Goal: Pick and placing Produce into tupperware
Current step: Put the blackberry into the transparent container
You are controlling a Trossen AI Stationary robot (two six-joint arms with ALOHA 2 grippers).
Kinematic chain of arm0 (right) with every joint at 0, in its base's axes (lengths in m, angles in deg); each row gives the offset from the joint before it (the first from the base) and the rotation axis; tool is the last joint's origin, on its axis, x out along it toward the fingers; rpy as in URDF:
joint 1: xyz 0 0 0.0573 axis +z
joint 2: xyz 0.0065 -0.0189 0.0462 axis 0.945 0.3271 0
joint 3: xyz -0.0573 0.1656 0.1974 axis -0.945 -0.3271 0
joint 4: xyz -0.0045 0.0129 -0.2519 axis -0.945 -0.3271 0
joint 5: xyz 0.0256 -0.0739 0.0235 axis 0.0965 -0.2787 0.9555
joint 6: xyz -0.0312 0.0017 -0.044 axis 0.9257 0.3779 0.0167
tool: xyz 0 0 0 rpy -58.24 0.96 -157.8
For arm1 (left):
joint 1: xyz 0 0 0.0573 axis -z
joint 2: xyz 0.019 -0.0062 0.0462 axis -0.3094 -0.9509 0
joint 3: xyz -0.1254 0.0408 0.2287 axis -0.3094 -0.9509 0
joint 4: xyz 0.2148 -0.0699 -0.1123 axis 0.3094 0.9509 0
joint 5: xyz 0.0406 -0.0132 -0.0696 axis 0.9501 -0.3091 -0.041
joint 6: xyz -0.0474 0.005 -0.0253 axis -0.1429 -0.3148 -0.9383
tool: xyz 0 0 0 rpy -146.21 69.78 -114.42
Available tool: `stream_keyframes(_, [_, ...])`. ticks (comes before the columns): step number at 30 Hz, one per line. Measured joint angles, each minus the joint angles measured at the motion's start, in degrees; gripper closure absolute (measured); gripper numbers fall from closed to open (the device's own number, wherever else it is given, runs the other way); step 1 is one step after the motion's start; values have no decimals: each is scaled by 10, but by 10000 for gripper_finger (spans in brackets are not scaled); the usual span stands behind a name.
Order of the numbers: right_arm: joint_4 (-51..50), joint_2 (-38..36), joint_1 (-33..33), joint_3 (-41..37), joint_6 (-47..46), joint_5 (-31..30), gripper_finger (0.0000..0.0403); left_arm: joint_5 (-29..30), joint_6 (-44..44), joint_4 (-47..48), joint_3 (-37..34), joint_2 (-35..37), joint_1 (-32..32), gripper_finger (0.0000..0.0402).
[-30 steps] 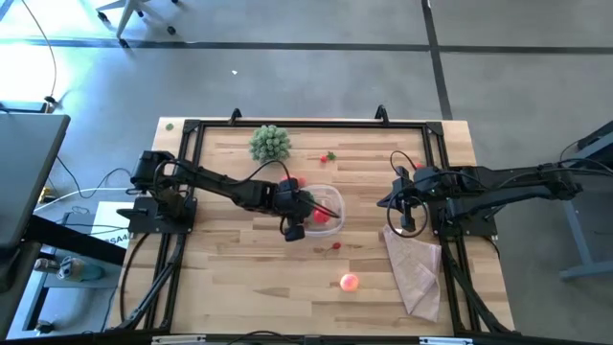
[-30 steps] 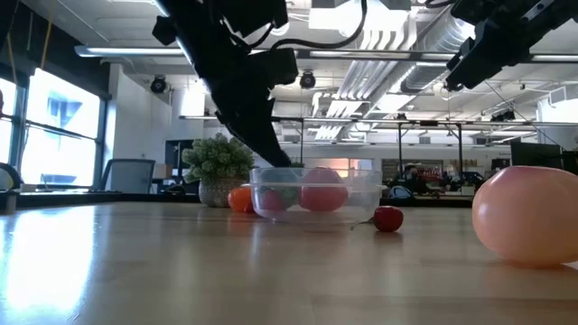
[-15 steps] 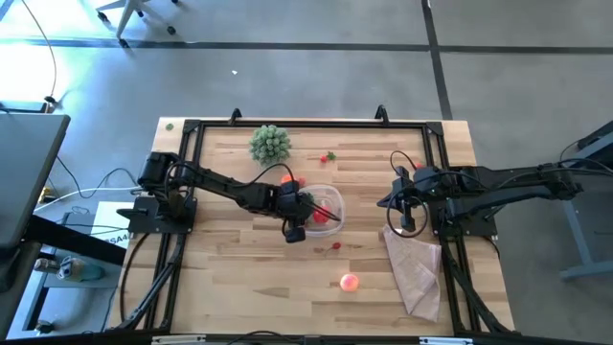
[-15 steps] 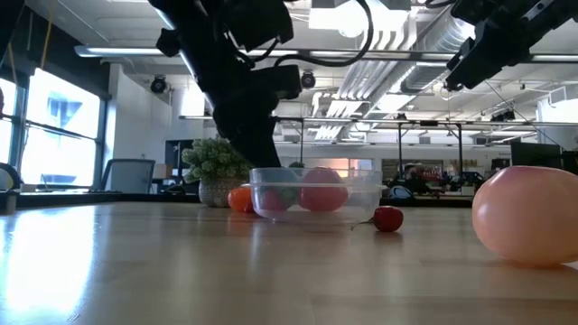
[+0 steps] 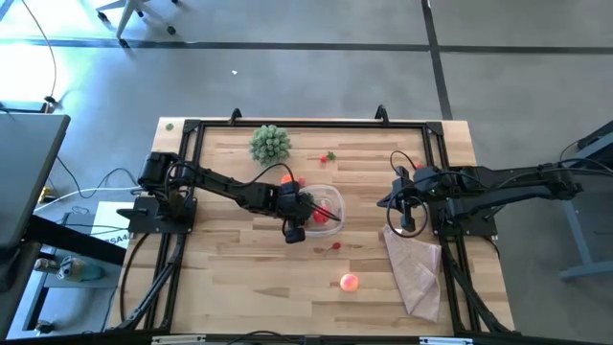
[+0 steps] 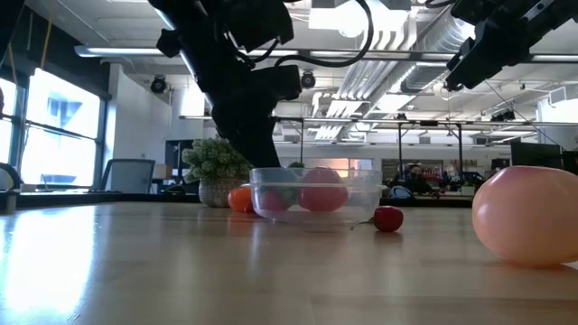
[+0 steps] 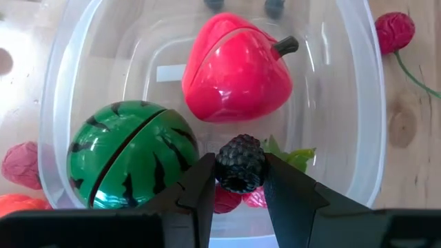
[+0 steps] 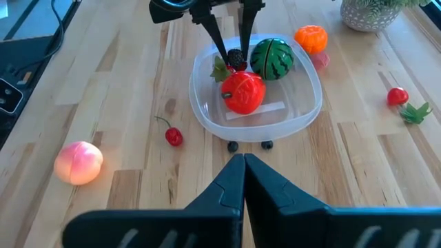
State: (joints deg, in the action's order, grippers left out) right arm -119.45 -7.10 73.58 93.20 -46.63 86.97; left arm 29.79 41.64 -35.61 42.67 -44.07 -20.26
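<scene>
My left gripper (image 5: 305,205) hovers over the clear round tupperware (image 5: 326,210) at the table's middle, shut on a small black berry (image 7: 240,164). Inside the tupperware (image 7: 52,103) lie a red pepper-like piece (image 7: 234,69), a green striped melon (image 7: 127,155) and small red berries with a green leaf. On the table lie an orange piece (image 5: 287,178), a cherry (image 5: 335,246), a pink peach (image 5: 350,282) and a red piece with green leaves (image 5: 329,156). My right gripper (image 5: 403,207) waits shut above the table's right side. My left gripper pinches the black berry (image 8: 236,60) between its two fingertips (image 7: 200,184), one on each side of it. The fingers come from above, slanting down from the table's left. The berry is lifted clear, just above the pieces inside the tupperware.
A bushy potted plant (image 5: 270,142) stands near the far edge. A tan cloth (image 5: 414,268) lies at the right, below my right gripper. Two small dark berries (image 8: 233,145) rest on the wood beside the tupperware's right rim. A black frame borders the table.
My left gripper has sunk a little above the tupperware and then kept still. The pieces on the table and in the tupperware have stayed where they were.
</scene>
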Motion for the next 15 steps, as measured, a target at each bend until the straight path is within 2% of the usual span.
stream_keyframes(15, [0, 0, 0, 0, 0, 0, 403, -16, 7, 0, 0, 0, 0, 293])
